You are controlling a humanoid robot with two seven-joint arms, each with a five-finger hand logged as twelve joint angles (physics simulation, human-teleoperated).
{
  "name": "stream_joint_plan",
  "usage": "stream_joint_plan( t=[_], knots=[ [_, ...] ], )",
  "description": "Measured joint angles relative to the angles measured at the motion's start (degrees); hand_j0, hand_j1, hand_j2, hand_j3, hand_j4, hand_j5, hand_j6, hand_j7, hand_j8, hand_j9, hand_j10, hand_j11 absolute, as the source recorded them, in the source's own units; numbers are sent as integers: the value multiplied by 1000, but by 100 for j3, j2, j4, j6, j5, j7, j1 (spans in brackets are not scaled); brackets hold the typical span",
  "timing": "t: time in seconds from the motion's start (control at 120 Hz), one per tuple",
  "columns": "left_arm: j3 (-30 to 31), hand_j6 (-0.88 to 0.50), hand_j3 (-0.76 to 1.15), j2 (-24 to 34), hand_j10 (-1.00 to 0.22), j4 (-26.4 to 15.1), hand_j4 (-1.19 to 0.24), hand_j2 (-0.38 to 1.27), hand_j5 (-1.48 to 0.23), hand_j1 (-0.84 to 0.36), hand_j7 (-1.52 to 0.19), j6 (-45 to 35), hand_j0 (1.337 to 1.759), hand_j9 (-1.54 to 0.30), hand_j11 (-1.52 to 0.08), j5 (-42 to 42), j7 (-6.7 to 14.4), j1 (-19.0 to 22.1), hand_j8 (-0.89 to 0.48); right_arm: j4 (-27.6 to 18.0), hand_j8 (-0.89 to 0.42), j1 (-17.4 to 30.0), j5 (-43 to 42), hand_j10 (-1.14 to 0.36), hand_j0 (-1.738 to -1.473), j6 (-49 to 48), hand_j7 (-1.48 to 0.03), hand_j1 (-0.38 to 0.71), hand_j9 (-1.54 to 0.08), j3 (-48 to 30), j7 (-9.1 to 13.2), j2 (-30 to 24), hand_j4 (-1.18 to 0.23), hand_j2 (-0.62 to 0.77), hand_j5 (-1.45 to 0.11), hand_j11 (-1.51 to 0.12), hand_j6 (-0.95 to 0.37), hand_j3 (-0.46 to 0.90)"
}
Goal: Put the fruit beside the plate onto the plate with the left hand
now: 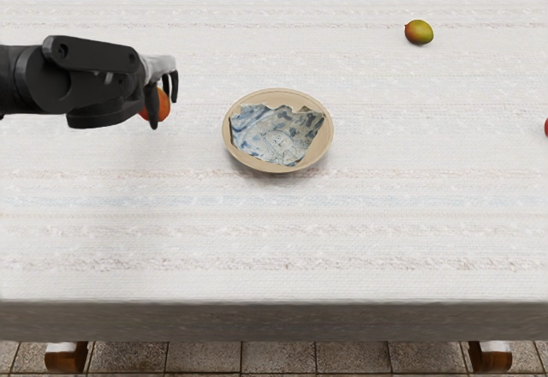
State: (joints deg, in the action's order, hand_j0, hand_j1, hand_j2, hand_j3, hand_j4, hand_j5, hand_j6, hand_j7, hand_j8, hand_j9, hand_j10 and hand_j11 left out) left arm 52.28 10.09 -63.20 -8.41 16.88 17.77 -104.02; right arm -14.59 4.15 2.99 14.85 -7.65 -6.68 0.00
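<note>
A: Where did we have the orange fruit (163, 105) at that moment?

B: Just left of the plate (229, 128), near it but not touching, with the left robot hand (158, 86) over it. The dark fingers were curled down around the fruit, pinching it from both sides as far as we could see. We could not tell whether it rested on the tabletop (274, 240) or had cleared it.

A: So how did we think the carry should go?

B: We judged the grip had to be firm before any sideways move, since a round fruit slips out of a loose hold. Then we would lift enough to clear the plate's raised rim and travel right in a short, straight line. We would lower over the patterned middle, not the sloping wall, so the fruit would settle and not roll off.

A: Was there room?

B: Plenty. The stretch between fruit and plate was bare cloth, with nothing to knock. The green-and-red fruit (419, 32) lay well apart, near the far edge on the right. A red thing (545, 127) showed only as a sliver at the right border of the view. The near edge of the tabletop was well away from the work.

A: And the other arm?

B: It was not in view, so we counted no risk of the arms crossing.
</note>
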Motion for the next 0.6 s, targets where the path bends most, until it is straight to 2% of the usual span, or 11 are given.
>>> stream_joint_plan(
  t=[0.025,0.067,0.075,0.142,0.258,0.458,0.525,0.6],
  knots=[
    [-28,-373,0,-20,-507,-2,-787,294,-1314,-242,-1175,3,1650,-1189,-1179,-10,0,-52,-272,0,-35,1,0,-35,-1658,0,-45,-307,-45,0,0,0,-35,-7,-45,-45,-35,0],
    [-66,-356,0,-95,-490,-2,-793,378,-1301,-279,-1177,2,1650,-1184,-1176,-20,4,-120,-268,0,-35,0,0,-35,-1658,0,-45,-307,-45,0,0,0,-35,-7,-45,-45,-35,0],
    [-74,-362,0,-111,-487,-2,-794,329,-1298,-272,-1178,3,1650,-1185,-1175,-15,6,-132,-270,0,-35,0,1,-35,-1658,0,-45,-307,-45,0,0,0,-35,-7,-45,-45,-35,0],
    [-121,-362,0,-295,-492,-2,-798,472,-1292,-305,-1189,2,1651,-1184,-1167,-58,7,-244,-268,0,-35,1,1,-35,-1658,0,-45,-307,-45,0,0,0,-35,-7,-45,-45,-35,0],
    [-176,-329,0,-584,-475,10,-791,563,-1308,-354,-1205,1,1652,-1185,-1165,-171,9,-356,-242,-1,-35,1,1,-35,-1658,0,-45,-307,-45,0,0,0,-35,-7,-45,-45,-35,0],
    [-283,-308,0,-916,-456,38,-785,576,-1324,-380,-1216,-25,1653,-1181,-1164,-217,12,-417,-227,0,-35,1,0,-35,-1658,0,-45,-307,-45,0,0,0,-35,-7,-45,-45,-35,0],
    [-336,-326,0,-1002,-477,45,-787,533,-1318,-354,-1205,-42,1652,-1180,-1165,-213,13,-418,-265,0,-35,1,0,-35,-1658,0,-45,-307,-45,0,0,0,-35,-7,-45,-45,-35,0],
    [-374,-340,0,-1009,-487,50,-790,561,-1313,-354,-1196,-57,1652,-1179,-1169,-210,13,-418,-278,0,-35,0,1,-35,-1658,0,-45,-307,-45,0,0,0,-35,-7,-45,-45,-35,0]
  ],
)
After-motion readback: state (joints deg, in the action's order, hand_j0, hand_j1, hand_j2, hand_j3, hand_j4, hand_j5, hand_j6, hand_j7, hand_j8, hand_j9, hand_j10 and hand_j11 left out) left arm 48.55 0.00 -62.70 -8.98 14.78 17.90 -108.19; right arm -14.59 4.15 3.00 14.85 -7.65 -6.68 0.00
